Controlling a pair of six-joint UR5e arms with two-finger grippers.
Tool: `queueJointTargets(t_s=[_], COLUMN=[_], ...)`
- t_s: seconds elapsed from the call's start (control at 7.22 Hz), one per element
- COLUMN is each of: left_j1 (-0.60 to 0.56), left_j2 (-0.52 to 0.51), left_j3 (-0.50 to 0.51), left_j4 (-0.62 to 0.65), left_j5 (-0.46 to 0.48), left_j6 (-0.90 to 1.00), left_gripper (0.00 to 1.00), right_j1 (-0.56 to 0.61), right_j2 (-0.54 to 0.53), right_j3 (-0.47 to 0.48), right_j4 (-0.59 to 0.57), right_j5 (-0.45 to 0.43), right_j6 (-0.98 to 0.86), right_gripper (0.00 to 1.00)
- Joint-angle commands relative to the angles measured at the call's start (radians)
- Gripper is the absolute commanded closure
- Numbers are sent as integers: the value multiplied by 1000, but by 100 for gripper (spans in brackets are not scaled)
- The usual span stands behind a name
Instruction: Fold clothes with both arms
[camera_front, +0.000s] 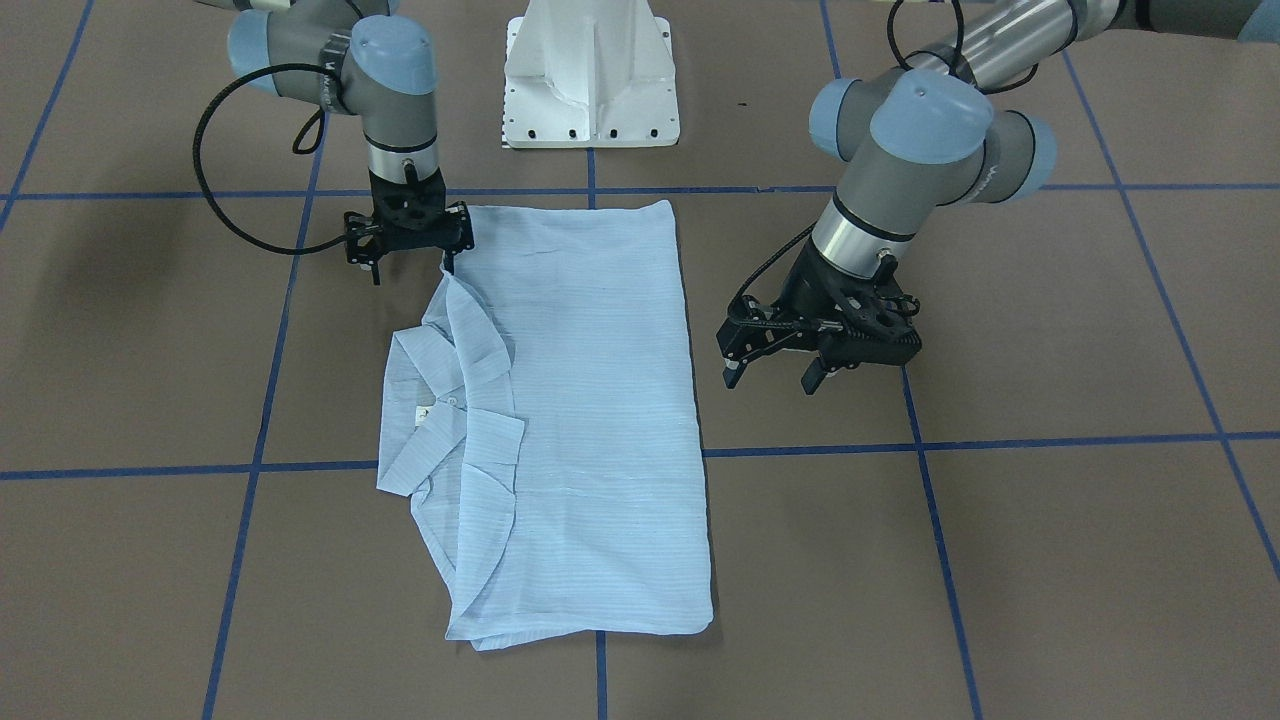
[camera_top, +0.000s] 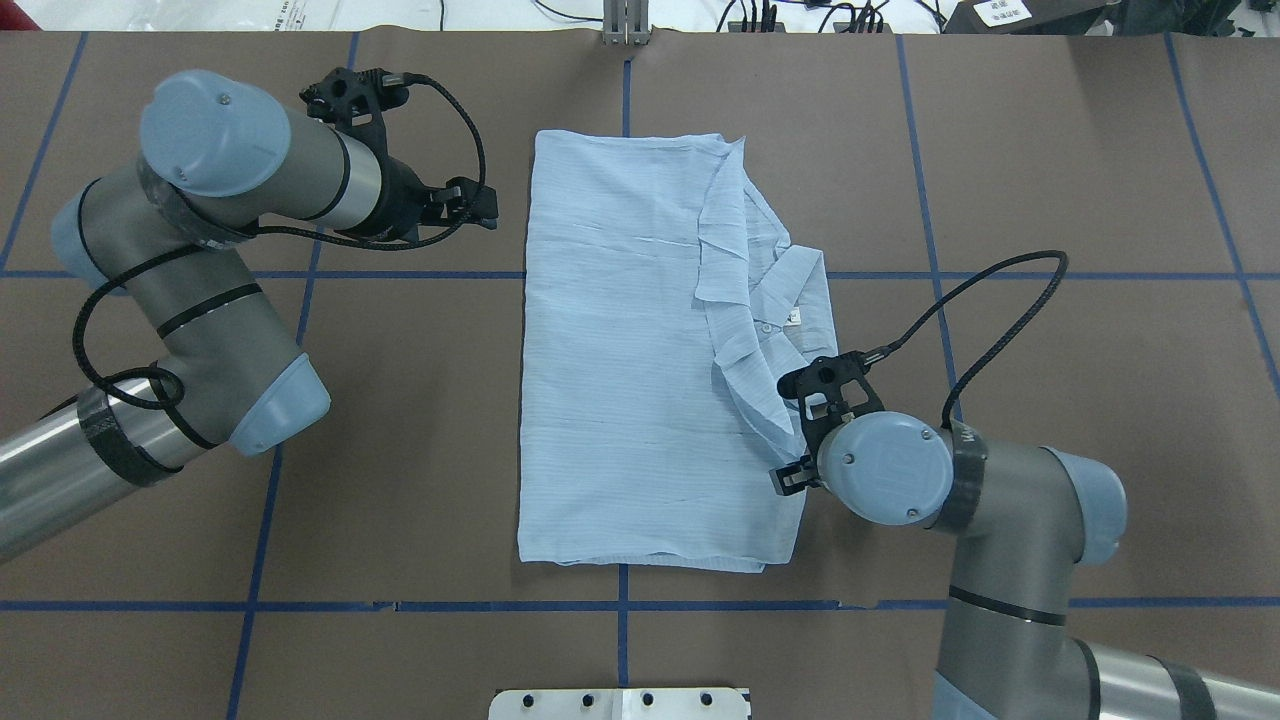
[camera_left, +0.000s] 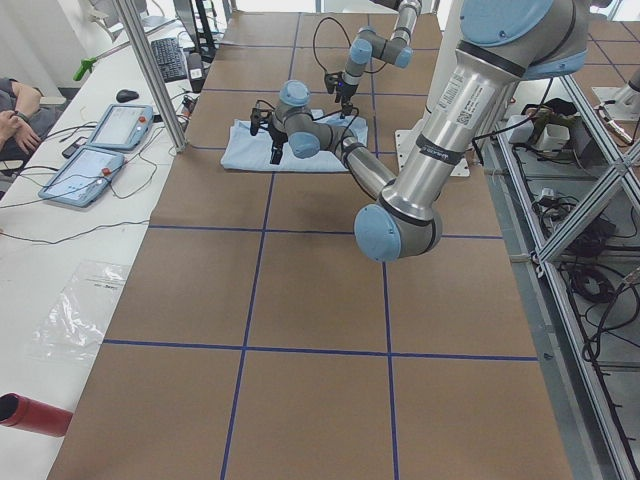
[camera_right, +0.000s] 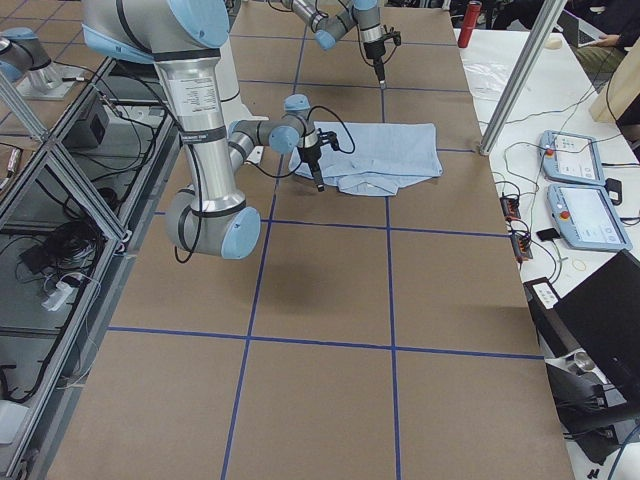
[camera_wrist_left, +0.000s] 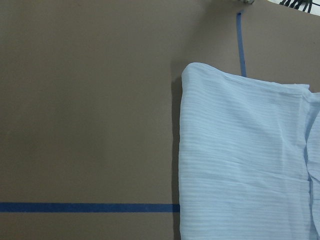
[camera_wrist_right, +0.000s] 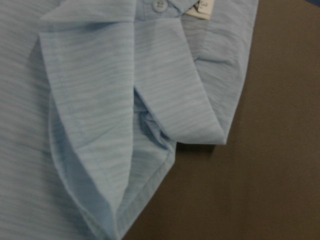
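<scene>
The pale blue shirt (camera_front: 600, 400) lies flat on the brown table, folded into a long rectangle. Its collar (camera_front: 440, 410) and folded edges bunch along one long side. My right gripper (camera_front: 412, 270) hangs open at the collar-side corner nearest the robot, one fingertip (camera_front: 449, 265) at the cloth's edge. The right wrist view shows the collar fold (camera_wrist_right: 90, 100), a white button (camera_wrist_right: 159, 5) and a label (camera_wrist_right: 202, 7), with no fingers in sight. My left gripper (camera_front: 771, 378) stands open and empty beside the opposite long edge, a short gap from the shirt (camera_top: 620, 380). The left wrist view shows a shirt corner (camera_wrist_left: 240, 160).
The white pedestal base (camera_front: 590, 80) stands behind the shirt. Blue tape lines (camera_front: 590, 190) grid the table. On the operators' bench sit tablets (camera_left: 100, 150), cables and a red cylinder (camera_left: 30, 412); a person's arm (camera_left: 10, 110) rests there. A laptop (camera_right: 600, 320) lies off the table's edge.
</scene>
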Motion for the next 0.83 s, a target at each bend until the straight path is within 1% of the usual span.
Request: queueJointTargets(t_s=[0.0, 0.14, 0.42, 0.69], left_j1=[17, 17, 19, 19], left_j2=[-14, -13, -10, -4], left_j3=[-2, -2, 0, 3], left_j4=[1, 1, 0, 0], left_j5=[0, 0, 0, 0], left_j6=[-24, -23, -20, -12], left_gripper=[0, 0, 0, 0], right_j1=[38, 59, 90, 107], right_j2=[-163, -144, 18, 187], right_j3=[107, 118, 88, -71], right_j4=[10, 10, 6, 6], right_j5=[18, 22, 37, 34], right_j6=[-51, -51, -48, -54], right_gripper=[0, 0, 0, 0])
